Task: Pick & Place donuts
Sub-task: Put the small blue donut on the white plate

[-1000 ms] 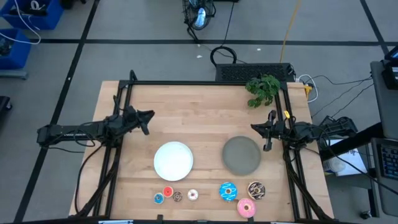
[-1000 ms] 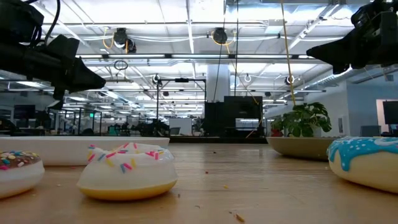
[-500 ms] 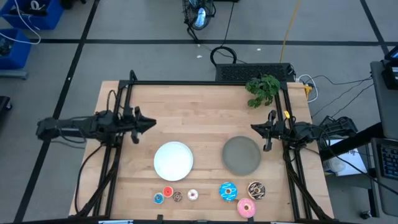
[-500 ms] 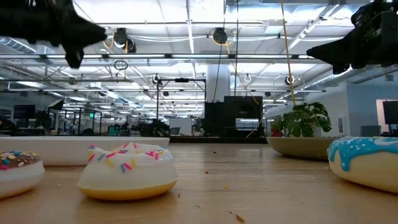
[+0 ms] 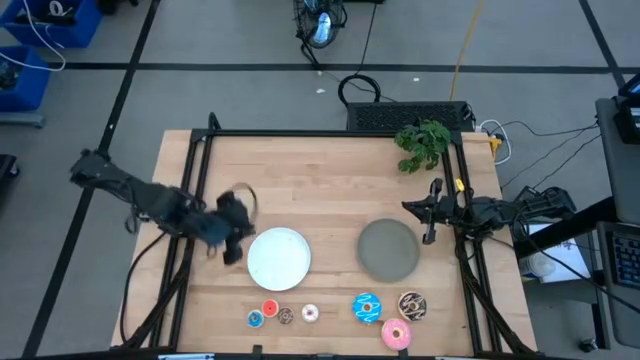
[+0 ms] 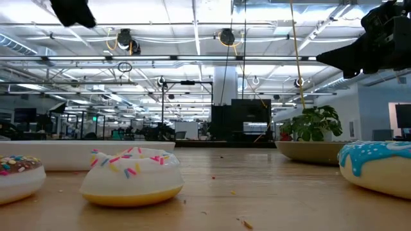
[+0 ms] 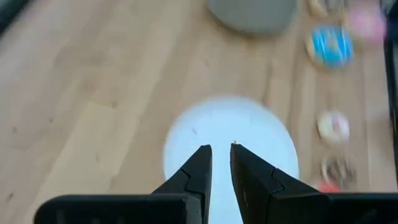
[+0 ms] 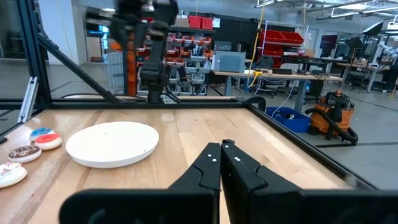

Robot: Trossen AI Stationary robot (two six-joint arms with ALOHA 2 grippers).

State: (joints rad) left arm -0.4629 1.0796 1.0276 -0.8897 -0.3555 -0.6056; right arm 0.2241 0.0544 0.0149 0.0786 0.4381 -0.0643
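Note:
Seven donuts lie flat in a row near the table's front edge: tiny blue [image 5: 255, 319], red [image 5: 270, 309], brown [image 5: 286, 316] and whitish [image 5: 310, 314], then larger blue [image 5: 366, 307], speckled brown [image 5: 412, 305] and pink [image 5: 396, 334]. My left gripper [image 5: 235, 254] hangs high above the left rim of the white plate [image 5: 279, 257]. It slants down, with a narrow gap between its fingers [image 7: 219, 151] and nothing in it. My right gripper [image 5: 430, 210] waits shut and level at the right edge, beside the grey plate [image 5: 389, 249].
A green plant [image 5: 423, 143] sits at the far right corner. A black frame [image 5: 320, 133] runs round the table's edges. Bare wood lies between the two plates and the far edge. The low view shows the whitish donut [image 6: 131, 176] close up.
My left gripper has risen and swung from the table's left side toward the near edge, ending over the white plate's left rim. It has tipped from level to slanting down. The donuts and plates have not moved.

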